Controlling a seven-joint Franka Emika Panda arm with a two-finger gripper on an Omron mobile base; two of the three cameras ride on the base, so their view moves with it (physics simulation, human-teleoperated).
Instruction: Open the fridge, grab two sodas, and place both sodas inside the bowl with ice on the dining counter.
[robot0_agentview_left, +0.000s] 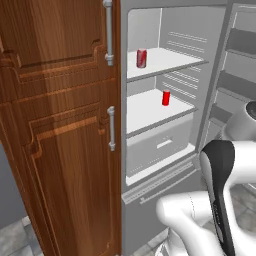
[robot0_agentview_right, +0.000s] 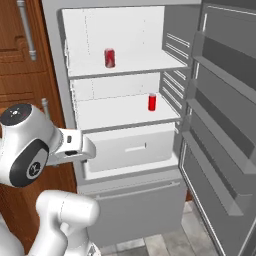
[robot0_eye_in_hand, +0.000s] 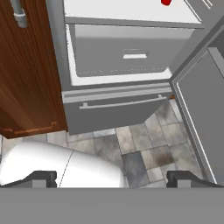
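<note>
The fridge (robot0_agentview_left: 190, 30) (robot0_agentview_right: 125, 30) stands open, with its door (robot0_agentview_right: 220, 100) swung out to the right. One red soda (robot0_agentview_left: 142, 58) (robot0_agentview_right: 109, 58) stands on the upper white shelf. A second soda (robot0_agentview_left: 166, 97) (robot0_agentview_right: 152, 102) stands on the shelf below, and its bottom edge (robot0_eye_in_hand: 166, 2) peeks in at the top of the hand view. My gripper (robot0_eye_in_hand: 113, 179) is open, its fingertips (robot0_eye_in_hand: 43, 178) wide apart and empty. It hangs low in front of the fridge, looking down at the white drawer (robot0_eye_in_hand: 118, 52) and the floor. The bowl and the dining counter are out of view.
A brown wooden cabinet (robot0_agentview_left: 60, 125) (robot0_agentview_right: 15, 60) (robot0_eye_in_hand: 26, 74) with metal bar handles stands directly left of the fridge. The lower grey freezer drawer (robot0_eye_in_hand: 122, 105) has a long bar handle. Grey floor tiles (robot0_eye_in_hand: 144, 144) lie in front, and the open door walls off the right side.
</note>
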